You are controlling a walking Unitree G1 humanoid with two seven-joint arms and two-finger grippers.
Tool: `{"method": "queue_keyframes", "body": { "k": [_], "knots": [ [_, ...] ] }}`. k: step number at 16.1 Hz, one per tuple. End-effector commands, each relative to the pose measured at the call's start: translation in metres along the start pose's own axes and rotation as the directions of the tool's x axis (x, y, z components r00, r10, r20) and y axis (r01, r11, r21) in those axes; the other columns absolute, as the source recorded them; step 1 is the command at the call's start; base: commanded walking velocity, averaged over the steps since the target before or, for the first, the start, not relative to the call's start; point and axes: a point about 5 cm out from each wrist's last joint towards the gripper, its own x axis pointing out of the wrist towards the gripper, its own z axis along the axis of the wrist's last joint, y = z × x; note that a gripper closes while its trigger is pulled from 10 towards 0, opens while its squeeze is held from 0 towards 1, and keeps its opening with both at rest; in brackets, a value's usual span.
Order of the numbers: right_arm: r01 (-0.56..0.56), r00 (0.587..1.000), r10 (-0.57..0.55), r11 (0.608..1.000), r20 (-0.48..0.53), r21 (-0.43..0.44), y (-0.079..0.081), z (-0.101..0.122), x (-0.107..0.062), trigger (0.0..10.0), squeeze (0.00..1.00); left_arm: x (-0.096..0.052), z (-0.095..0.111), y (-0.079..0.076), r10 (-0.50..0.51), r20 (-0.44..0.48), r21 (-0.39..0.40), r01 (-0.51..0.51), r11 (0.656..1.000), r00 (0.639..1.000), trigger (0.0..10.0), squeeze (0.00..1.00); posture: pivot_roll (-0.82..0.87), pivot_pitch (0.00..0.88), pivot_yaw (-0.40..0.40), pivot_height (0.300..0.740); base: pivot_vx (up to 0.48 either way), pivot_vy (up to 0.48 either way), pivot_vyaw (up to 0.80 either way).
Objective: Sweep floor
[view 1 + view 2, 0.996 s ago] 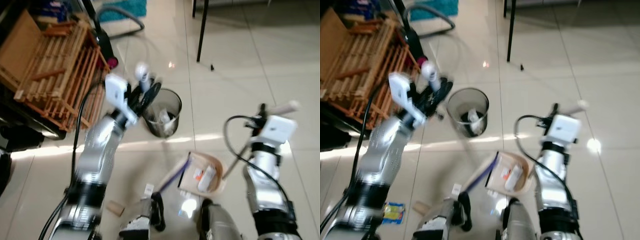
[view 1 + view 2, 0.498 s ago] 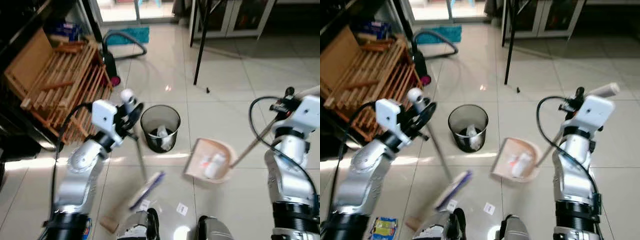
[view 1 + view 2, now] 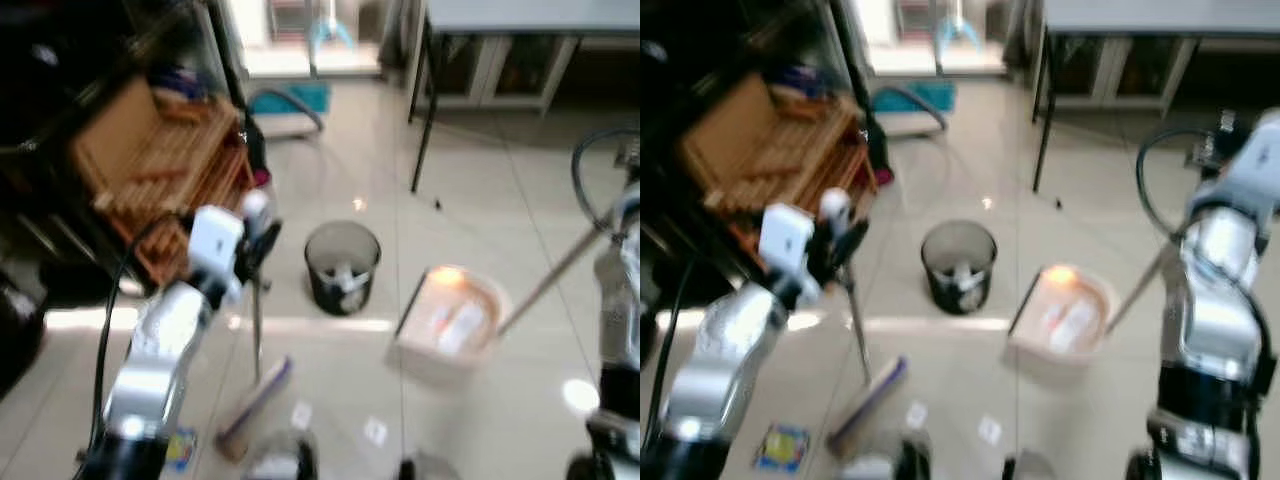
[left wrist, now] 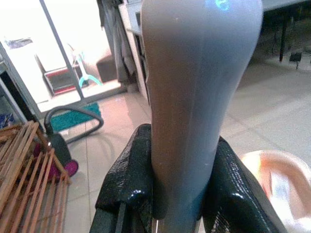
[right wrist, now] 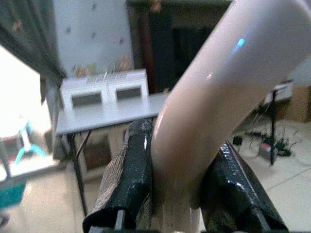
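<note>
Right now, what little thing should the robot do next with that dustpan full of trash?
Probably swing the dustpan toward the bin and tip it in. It sits beside the bin with litter inside, its handle clamped in the right gripper.

Floor [image 3: 470, 200]: pale glossy tile, mirroring the light. Waste bin [image 3: 342, 266], centre frame: dark metal mesh. Slatted rack [image 3: 165, 165], upper left: bare warm-toned wood. Dustpan [image 3: 450, 320], right of centre: smooth peach plastic. Broom handle [image 4: 197, 97]: smooth grey plastic with a soft sheen. Robot arm [image 3: 165, 340], lower left: polished silver casing. Gripper fingers [image 4: 129, 179]: black, finely textured, slightly shiny.
</note>
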Motion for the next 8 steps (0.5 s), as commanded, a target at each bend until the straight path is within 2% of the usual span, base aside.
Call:
{"method": "queue_keyframes", "body": {
  "k": [1,4,7,8],
  "knots": [
    [0.000,0.999,-0.002,0.998,0.038,0.070,0.000,0.017,0.005,10.0,0.00,0.002,0.009,0.002,0.017,0.023,0.037,-0.018,0.999,1.000,10.0,0.00,0.00,0.040,0.092,0.740,0.000,0.000,0.00],
    [-0.034,0.999,0.032,0.996,0.026,0.088,0.006,0.028,0.012,10.0,0.00,0.003,0.009,0.005,0.062,0.032,0.042,-0.064,0.997,0.998,10.0,0.00,-0.01,0.038,0.082,0.740,0.000,0.000,0.00],
    [-0.080,0.997,0.080,0.992,0.009,0.102,0.017,0.033,0.012,10.0,0.00,0.007,0.012,0.009,0.109,0.041,0.065,-0.112,0.992,0.993,10.0,0.00,-0.01,0.045,0.074,0.740,0.000,0.000,0.00],
    [-0.127,0.992,0.127,0.986,0.000,0.109,0.027,0.030,0.008,10.0,0.00,0.009,0.015,0.010,0.126,0.054,0.054,-0.129,0.990,0.991,10.0,0.00,-0.01,0.047,0.068,0.740,0.000,0.000,0.00]
  ]
}}
